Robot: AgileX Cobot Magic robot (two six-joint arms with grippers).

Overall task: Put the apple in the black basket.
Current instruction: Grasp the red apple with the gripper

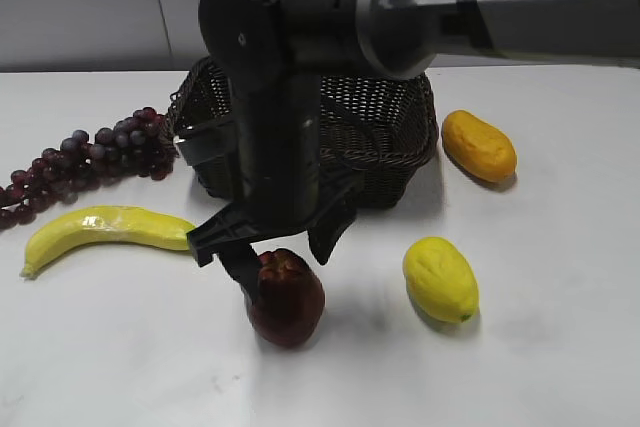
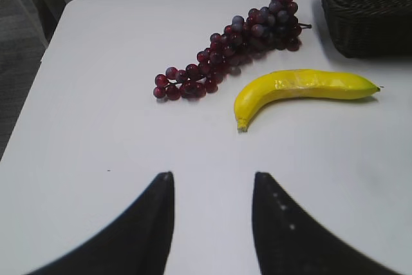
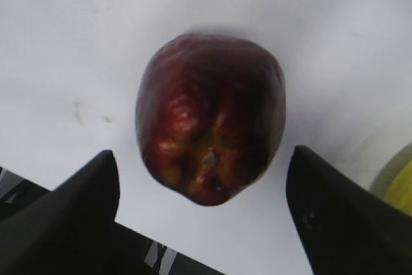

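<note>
Exterior view first: right gripper (image 1: 268, 253) reaching across the middle, hanging right over the apple (image 1: 287, 298), fingers spread wide with one tip down by the apple's left shoulder. Not clamped on anything yet, probably just lining up for the pinch. Apple sitting on the white table (image 1: 560, 347), near side, just in front of the black basket (image 1: 385, 127), so a short lift and carry once grabbed. Yellow lemon (image 1: 440, 278) to the right of the apple, orange fruit (image 1: 479, 145) farther right next to the basket, banana (image 1: 105, 228) and grape bunch (image 1: 90, 157) off to the left.

Left wrist view: left gripper (image 2: 212, 223) parked well above bare table, fingers apart, nothing between them. Banana (image 2: 302, 88) and grape bunch (image 2: 238, 46) beyond it, corner of the black basket (image 2: 364, 11) top right. Looks idle, kept out of the other arm's way.

Right wrist view: apple (image 3: 210, 134) centred between the two open fingers, lobed top facing the camera, clear gap on both sides. Sliver of lemon (image 3: 396, 181) at the right edge. Seems well aligned for closing.
</note>
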